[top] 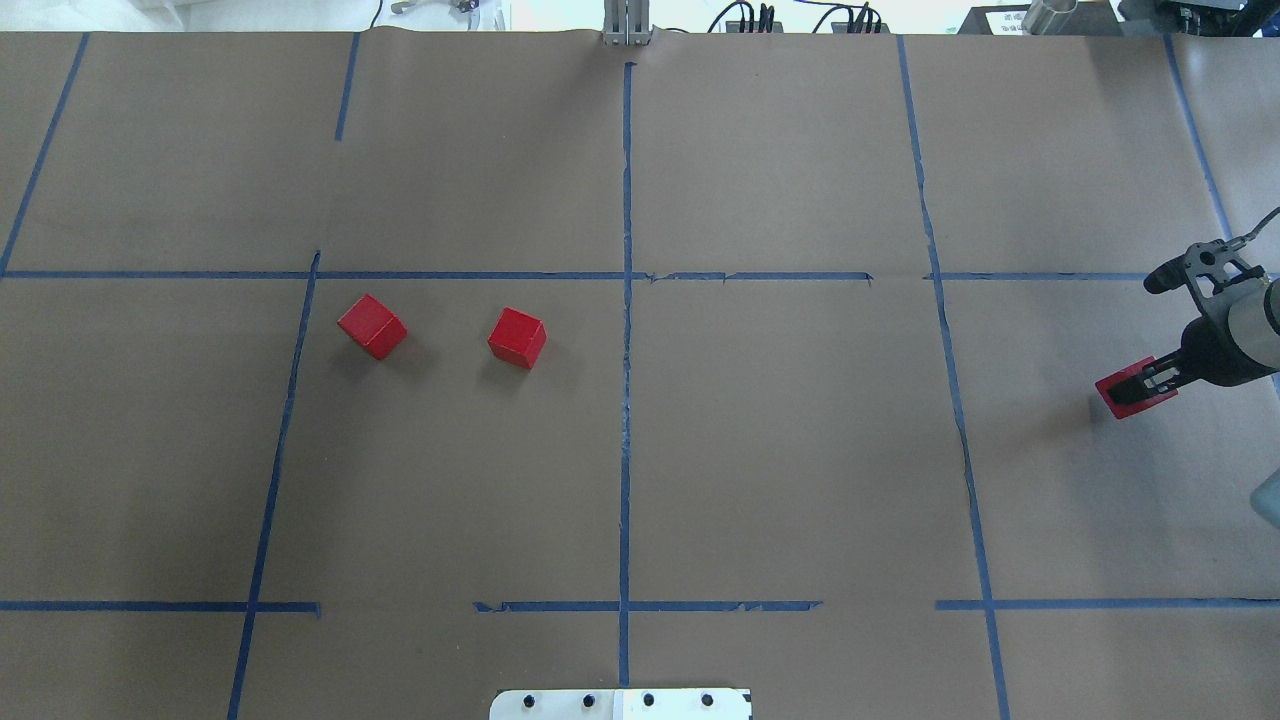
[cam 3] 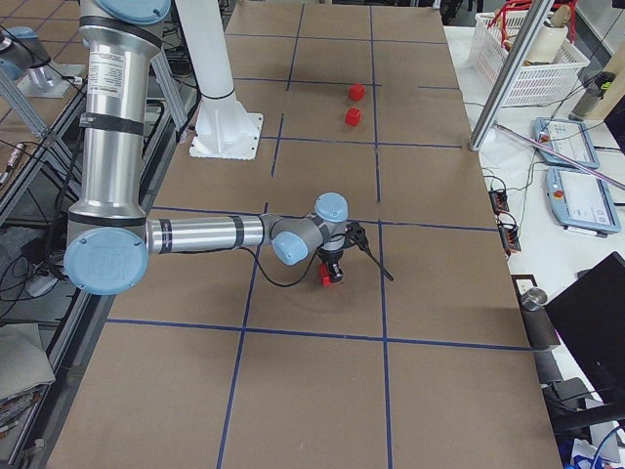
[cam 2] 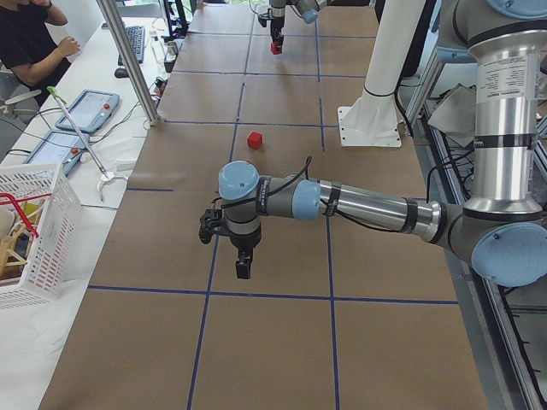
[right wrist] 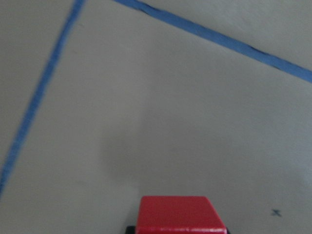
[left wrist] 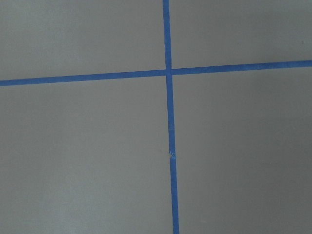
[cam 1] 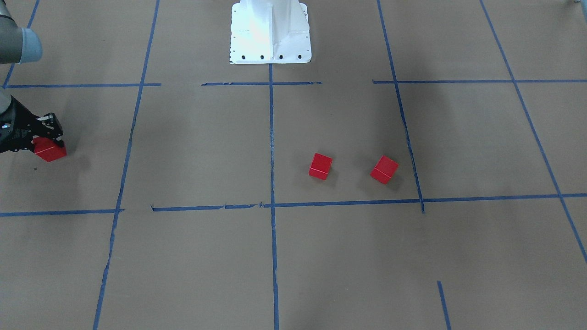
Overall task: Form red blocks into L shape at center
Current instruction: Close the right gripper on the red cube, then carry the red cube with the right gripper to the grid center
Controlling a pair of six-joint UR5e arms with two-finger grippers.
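Red block point(right wrist: 181, 213) sits gripped between the right gripper's point(top: 1143, 383) jaws.

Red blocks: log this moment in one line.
right hand: holds red block, right cell; other two blocks: apart, left of center line; left hand: unclear; L: unformed

Matt brown paper over the counter point(top: 780, 450), smooth blue tape point(top: 626, 450); faintly glossy red block point(right wrist: 175, 213) in the right tool point(top: 1146, 382).

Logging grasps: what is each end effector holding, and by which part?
Right end effector clamps a red block by opposite side faces; the left end effector carries nothing visible.
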